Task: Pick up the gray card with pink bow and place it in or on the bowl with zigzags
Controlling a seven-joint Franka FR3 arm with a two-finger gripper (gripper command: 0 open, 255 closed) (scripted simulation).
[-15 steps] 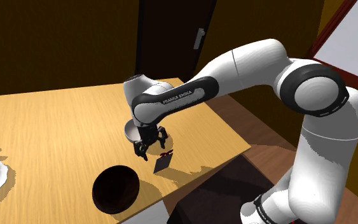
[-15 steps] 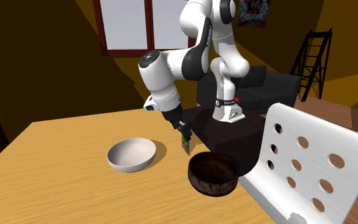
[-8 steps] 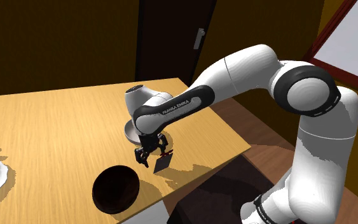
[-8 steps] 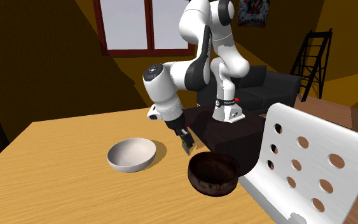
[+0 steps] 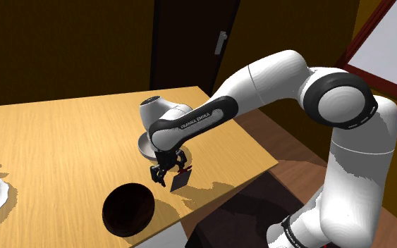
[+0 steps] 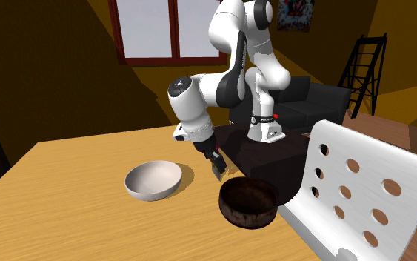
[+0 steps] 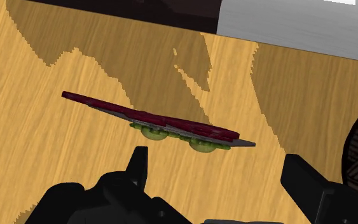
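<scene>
At the lower centre of the shoulder view, we note the card (image 5: 180, 181) near the edge of the table (image 5: 63, 141), its face hard to make out. The arm (image 5: 274, 77) bends down; the gripper (image 5: 167, 171) hangs over the card, fingers apart, holding nothing.

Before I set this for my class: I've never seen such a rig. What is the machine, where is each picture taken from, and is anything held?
It is a white robot arm with two black fingers. One picture looks from beside its stand, one from across the wooden table, one from a camera on the hand. On the table are a dark bowl, a pale bowl and a thin dark card with a dark red bow. The fingers stand open just short of the card; nothing is held.
</scene>
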